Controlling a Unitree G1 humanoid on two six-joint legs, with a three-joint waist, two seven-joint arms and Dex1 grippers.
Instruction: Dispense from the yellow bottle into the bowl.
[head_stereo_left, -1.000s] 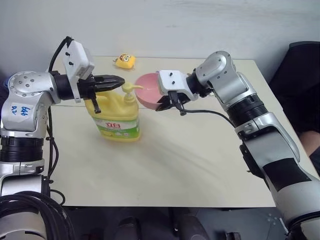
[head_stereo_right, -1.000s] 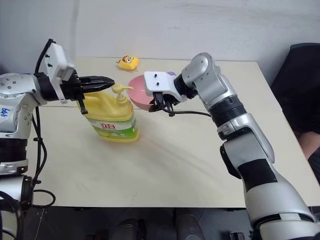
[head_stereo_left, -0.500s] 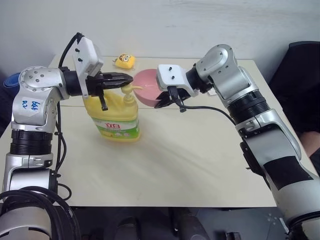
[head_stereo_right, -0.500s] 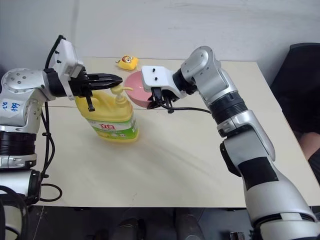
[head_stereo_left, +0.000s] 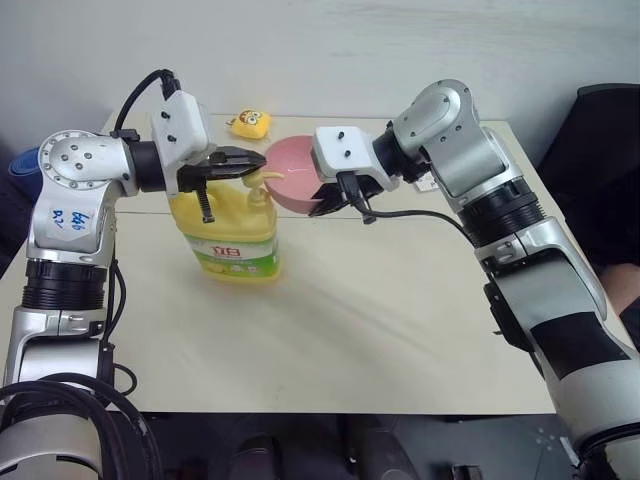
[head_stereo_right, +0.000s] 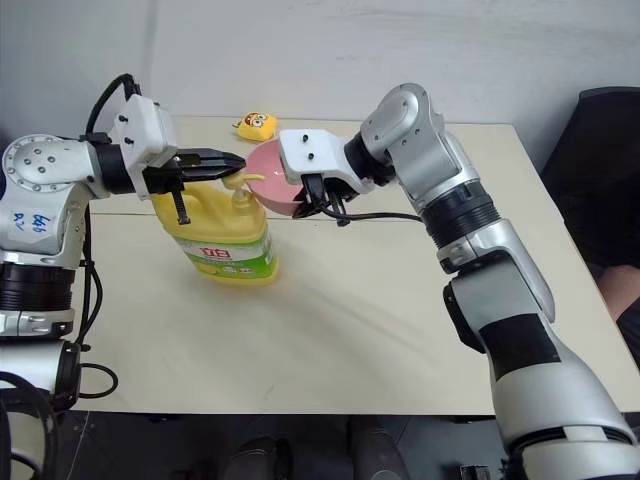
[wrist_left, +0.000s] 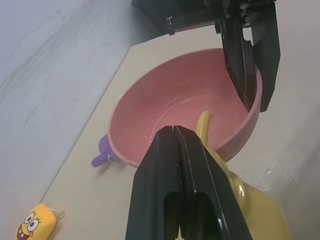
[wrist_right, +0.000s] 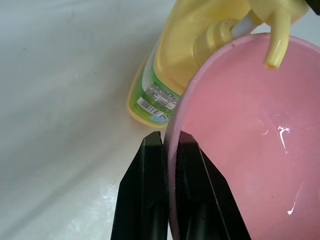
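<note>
The yellow bottle (head_stereo_left: 232, 228) is standing upright on the left half of the table (head_stereo_left: 400, 330), and the right gripper (head_stereo_left: 330, 205) is pinching the rim of the pink bowl (head_stereo_left: 292, 182) between its two fingers, holding it lifted and tilted just right of the bottle, so that the pump spout (wrist_right: 274, 45) is hanging over the bowl's inside. The left gripper (head_stereo_left: 245, 163), its fingers pressed together and holding nothing, is lying level on or just above the pump head; whether it is touching is hard to tell. A little clear liquid seems to be glistening inside the bowl. So the dispensing step looks to be in hand. The next move is calling for a straight downward press on the pump with the closed fingers, while the right arm is keeping the bowl steady beneath the nozzle.
</note>
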